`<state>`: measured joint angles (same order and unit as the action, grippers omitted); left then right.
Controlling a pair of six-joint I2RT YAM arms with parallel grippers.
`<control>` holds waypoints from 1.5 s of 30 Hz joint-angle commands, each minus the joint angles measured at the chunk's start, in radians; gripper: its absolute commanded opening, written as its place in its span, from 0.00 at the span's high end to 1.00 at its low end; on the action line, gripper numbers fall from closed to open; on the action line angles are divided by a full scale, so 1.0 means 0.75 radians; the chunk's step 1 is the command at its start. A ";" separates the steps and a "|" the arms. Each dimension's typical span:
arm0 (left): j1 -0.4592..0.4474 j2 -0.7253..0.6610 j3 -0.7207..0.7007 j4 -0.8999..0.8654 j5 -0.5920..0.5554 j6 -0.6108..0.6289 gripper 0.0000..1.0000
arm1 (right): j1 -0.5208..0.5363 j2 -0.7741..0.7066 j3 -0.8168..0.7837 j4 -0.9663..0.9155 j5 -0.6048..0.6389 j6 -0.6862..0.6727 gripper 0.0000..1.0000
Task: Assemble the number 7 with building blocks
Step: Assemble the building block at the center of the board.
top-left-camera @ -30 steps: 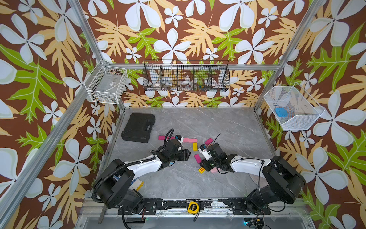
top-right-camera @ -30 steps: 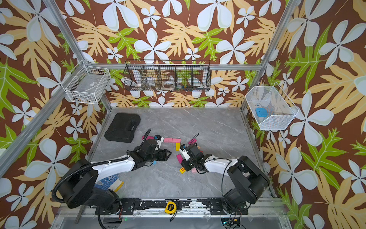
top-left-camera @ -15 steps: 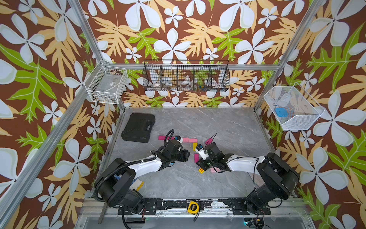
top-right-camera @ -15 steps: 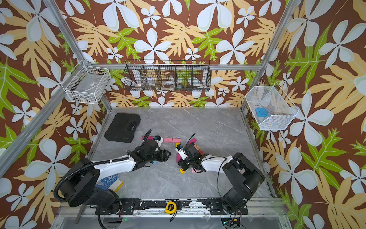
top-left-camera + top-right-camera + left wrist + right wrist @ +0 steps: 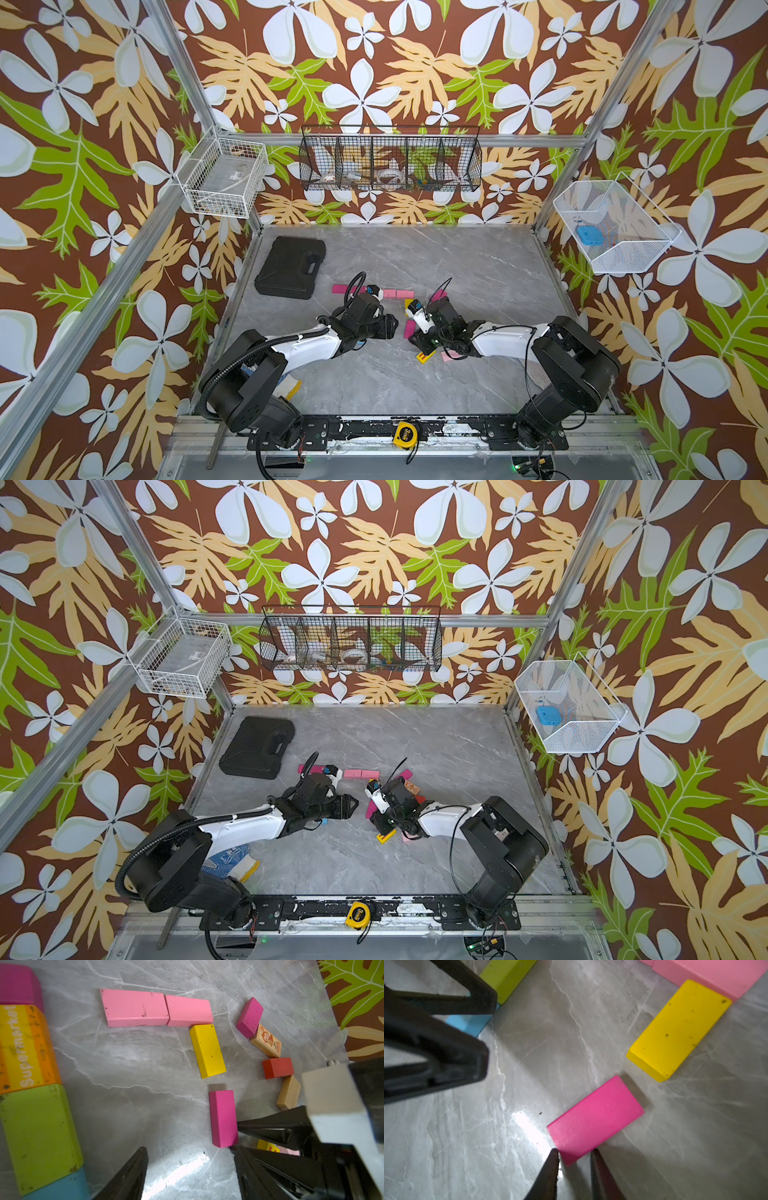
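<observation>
Two pink building blocks point(image 5: 135, 1007) lie end to end, with a yellow one point(image 5: 207, 1050) running down from their end. Past a gap lies a magenta block point(image 5: 596, 1118), tilted, its far end off the table. My right gripper point(image 5: 574, 1152) is partly open around its near corner, a fingertip touching each side; in a top view this gripper point(image 5: 415, 337) is low at the table's middle. Facing it, my left gripper point(image 5: 187, 1149) is open over bare table. Magenta, orange, green and blue blocks point(image 5: 27, 1047) lie in a row beside it.
Loose magenta, printed wood, red point(image 5: 277, 1068) and plain wood blocks lie right of the yellow one. A printed yellow block point(image 5: 426, 356) sits under the right arm. A black case point(image 5: 291, 268) stands back left, a yellow tape measure point(image 5: 406, 434) on the front rail.
The right arm has shifted left and its jaws have narrowed onto the magenta block's corner. The left arm has not moved.
</observation>
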<state>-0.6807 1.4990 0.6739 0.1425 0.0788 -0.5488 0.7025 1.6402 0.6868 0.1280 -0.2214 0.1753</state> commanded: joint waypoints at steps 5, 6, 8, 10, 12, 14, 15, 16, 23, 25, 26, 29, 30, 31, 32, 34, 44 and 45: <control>0.000 0.012 0.011 0.017 -0.011 -0.009 0.31 | -0.006 0.002 -0.016 -0.126 0.111 -0.001 0.73; 0.000 0.014 0.013 0.018 -0.011 -0.009 0.31 | -0.008 -0.001 -0.016 -0.127 0.117 0.001 0.73; 0.000 0.018 0.016 0.017 -0.011 -0.009 0.31 | -0.012 -0.009 -0.019 -0.125 0.125 0.004 0.73; 0.000 0.023 0.020 0.017 -0.009 -0.011 0.31 | -0.016 -0.015 -0.024 -0.120 0.116 0.002 0.73; 0.000 0.028 0.024 0.017 -0.005 -0.011 0.31 | -0.015 -0.014 -0.023 -0.116 0.098 -0.004 0.73; 0.000 0.033 0.026 0.019 -0.005 -0.011 0.31 | -0.014 -0.011 -0.022 -0.104 0.069 -0.008 0.73; 0.000 0.038 0.027 0.019 -0.005 -0.010 0.31 | -0.014 -0.011 -0.025 -0.096 0.054 -0.010 0.73; 0.000 0.046 0.030 0.018 -0.003 -0.009 0.32 | -0.011 -0.011 -0.026 -0.091 0.043 -0.012 0.72; -0.003 0.137 0.080 -0.006 0.033 0.011 0.53 | -0.007 -0.006 -0.023 -0.069 0.011 -0.017 0.72; -0.004 0.158 0.096 -0.006 0.038 0.017 0.60 | -0.007 -0.003 -0.025 -0.063 0.009 -0.013 0.72; -0.007 0.167 0.103 -0.006 0.040 0.019 0.61 | -0.009 0.000 -0.028 -0.059 0.006 -0.012 0.72; -0.015 0.204 0.136 -0.026 0.043 0.032 0.65 | -0.008 0.006 -0.032 -0.048 0.003 -0.007 0.72; -0.017 0.219 0.149 -0.032 0.045 0.038 0.67 | -0.009 0.007 -0.032 -0.046 0.005 -0.005 0.72; -0.023 0.234 0.164 -0.044 0.043 0.042 0.67 | -0.007 0.010 -0.034 -0.042 0.003 -0.002 0.72; -0.027 0.248 0.177 -0.055 0.043 0.043 0.67 | -0.007 0.010 -0.034 -0.038 0.001 -0.001 0.72; -0.038 0.279 0.210 -0.080 0.033 0.052 0.67 | -0.008 0.016 -0.031 -0.034 0.002 -0.004 0.73; -0.058 0.378 0.311 -0.162 -0.012 0.057 0.73 | -0.009 0.033 -0.036 -0.029 0.003 -0.019 0.75; -0.059 0.384 0.316 -0.168 -0.016 0.057 0.74 | -0.009 0.034 -0.034 -0.031 0.003 -0.020 0.75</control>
<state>-0.7216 1.7790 0.8989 0.0418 0.0826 -0.5171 0.6945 1.6550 0.6674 0.2016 -0.2291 0.1707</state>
